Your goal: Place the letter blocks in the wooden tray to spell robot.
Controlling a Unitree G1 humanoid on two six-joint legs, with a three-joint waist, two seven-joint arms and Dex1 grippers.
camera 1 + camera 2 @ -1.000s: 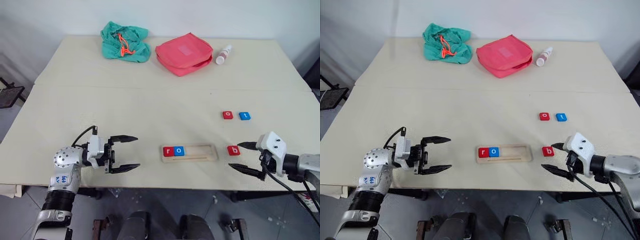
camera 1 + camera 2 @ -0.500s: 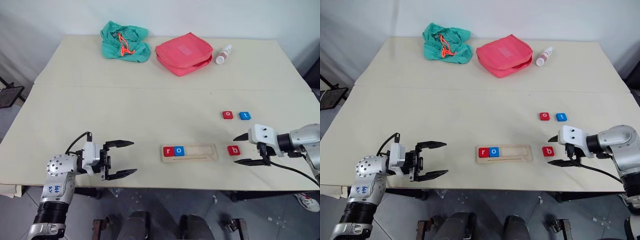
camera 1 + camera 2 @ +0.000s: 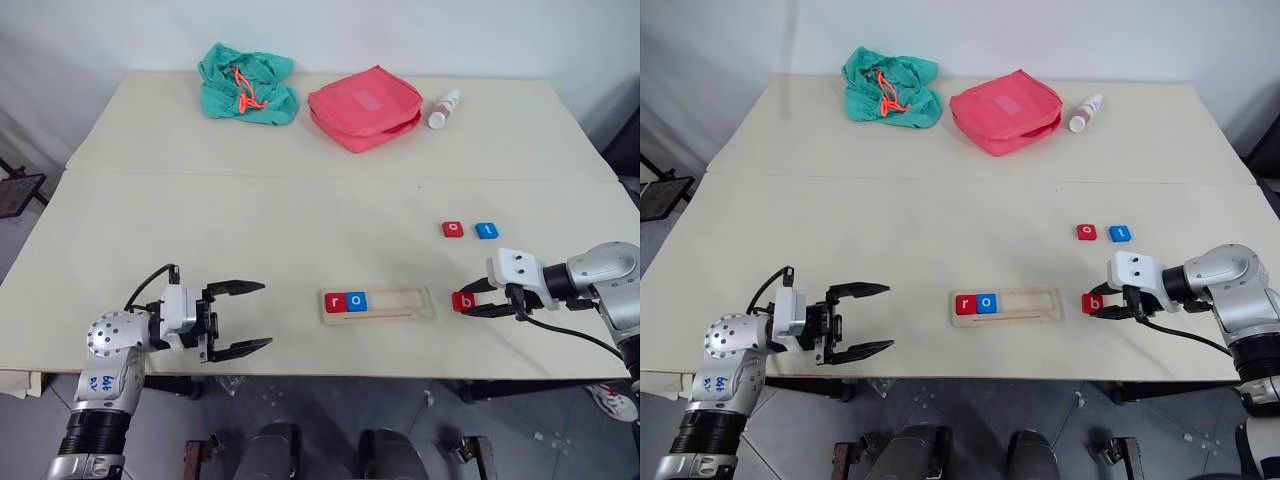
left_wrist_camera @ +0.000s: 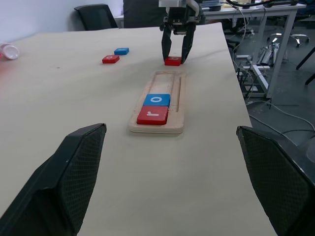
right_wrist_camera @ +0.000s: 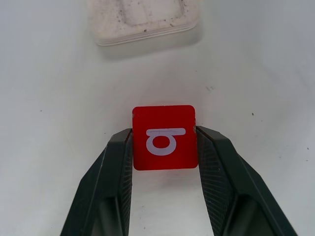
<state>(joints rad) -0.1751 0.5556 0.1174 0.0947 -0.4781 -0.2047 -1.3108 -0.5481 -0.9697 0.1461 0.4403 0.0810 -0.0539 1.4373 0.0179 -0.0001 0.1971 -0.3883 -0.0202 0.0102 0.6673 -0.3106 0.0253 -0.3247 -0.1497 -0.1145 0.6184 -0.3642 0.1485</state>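
Hovering at the table's near edge, the left claw (image 3: pixel 243 317) stands wide open, while the right claw (image 5: pixel 164 142) pinches the red "b" block (image 5: pixel 164 136) just right of the wooden tray (image 3: pixel 400 303). Red "r" (image 3: pixel 335 301) and blue "o" (image 3: pixel 357 301) fill the tray's left end; farther back lie a red "o" (image 3: pixel 453 229) and blue "t" (image 3: pixel 486 230).

Red "r" block (image 3: pixel 335 301) and blue "o" block (image 3: pixel 357 301) in the pale wooden tray (image 3: pixel 400 303); red "b" block (image 5: pixel 165 137) with a white letter; pink pouch (image 3: pixel 365 106); green cloth (image 3: pixel 245 83)
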